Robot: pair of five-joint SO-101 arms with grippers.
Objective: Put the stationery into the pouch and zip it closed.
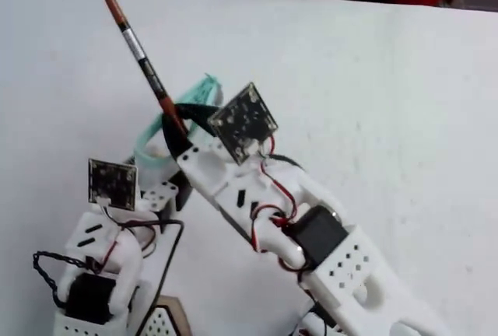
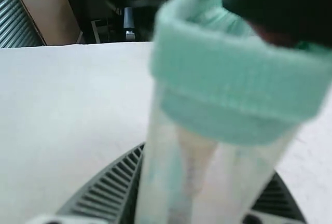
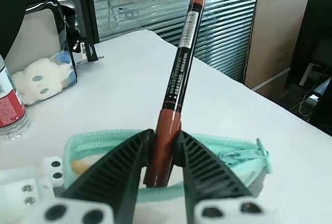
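R gripper clamps pen at pouch mouth.
R gripper (image 3: 163,143) is closed tight on the lower end of the red-brown pen (image 3: 182,63). Pen tilts up & away, lower end at the rim of the open mint pouch (image 3: 223,149) on white table (image 1: 373,79). L gripper (image 1: 165,190) is at pouch's edge; can't tell if it's gripping. Bottle (image 3: 9,105) stands well apart.

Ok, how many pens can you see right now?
1. The pen is clamped in the right gripper, tilted, its lower end at the open mouth of the pouch. Others may be hidden inside the pouch.
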